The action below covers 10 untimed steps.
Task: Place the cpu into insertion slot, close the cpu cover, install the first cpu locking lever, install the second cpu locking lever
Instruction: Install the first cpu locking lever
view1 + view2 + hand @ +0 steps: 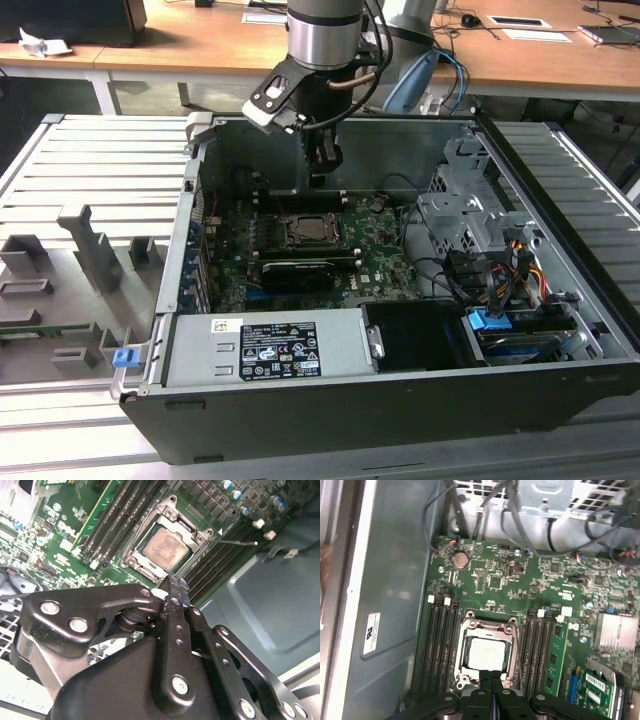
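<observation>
The claw [176, 581] has its two fingers pressed together with nothing between them, as both wrist views show. In the first wrist view its tips [490, 674] sit just over one edge of the insertion slot [462, 681]. In the exterior view the claw [319, 181] hangs from the arm above the board, clear of the slot [310, 228].

The cpu [167, 547] lies flat inside the slot, its pale silvery-beige face turned up (the same face shows in the first wrist view [487, 652]). The cpu cover [487, 626] lies down around it as a grey metal frame, with the chip showing through its centre window. In the second wrist view the frame [199, 536] looks level with the board. A thin metal rod [237, 542] runs out from one corner of the slot over the neighbouring memory slots [215, 565]. Whether it is latched I cannot tell.

Rows of memory slots [440, 645] flank the slot on both sides. Farther out on the green circuit board [520, 580] are a round coin battery [460, 559] and a finned silver heat sink [619, 630].

In the exterior view a long black card [300, 272] lies just in front of the slot. Nearer the camera, a grey power supply [265, 350] sits in the open computer case [400, 430]. A metal drive cage [470, 215] with loose cables stands toward the exterior view's right. The case rests on a ribbed grey table [90, 170].
</observation>
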Each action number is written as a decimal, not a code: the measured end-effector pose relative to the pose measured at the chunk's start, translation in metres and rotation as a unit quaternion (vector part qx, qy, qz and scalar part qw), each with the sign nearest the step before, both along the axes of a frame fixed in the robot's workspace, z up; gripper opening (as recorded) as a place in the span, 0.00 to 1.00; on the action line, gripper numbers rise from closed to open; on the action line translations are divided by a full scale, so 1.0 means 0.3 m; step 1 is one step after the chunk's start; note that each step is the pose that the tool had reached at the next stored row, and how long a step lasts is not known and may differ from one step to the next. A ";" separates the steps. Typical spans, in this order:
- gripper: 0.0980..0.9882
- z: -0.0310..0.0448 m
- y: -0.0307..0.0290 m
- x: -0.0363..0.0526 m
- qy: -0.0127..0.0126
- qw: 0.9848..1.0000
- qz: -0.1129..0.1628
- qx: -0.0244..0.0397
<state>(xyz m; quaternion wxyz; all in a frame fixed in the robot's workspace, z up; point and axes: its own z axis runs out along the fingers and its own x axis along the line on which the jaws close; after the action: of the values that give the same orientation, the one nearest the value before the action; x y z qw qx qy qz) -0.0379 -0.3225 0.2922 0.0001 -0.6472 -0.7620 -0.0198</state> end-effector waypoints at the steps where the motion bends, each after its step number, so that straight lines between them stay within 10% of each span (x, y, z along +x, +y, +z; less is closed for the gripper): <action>1: 0.01 -0.006 0.000 0.000 0.001 1.000 0.003 0.000; 10: 0.01 -0.022 0.000 0.000 0.003 0.999 0.052 0.000</action>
<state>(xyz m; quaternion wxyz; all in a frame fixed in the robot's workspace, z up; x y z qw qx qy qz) -0.0379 -0.3225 0.2856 0.0037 -0.6064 -0.7950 -0.0174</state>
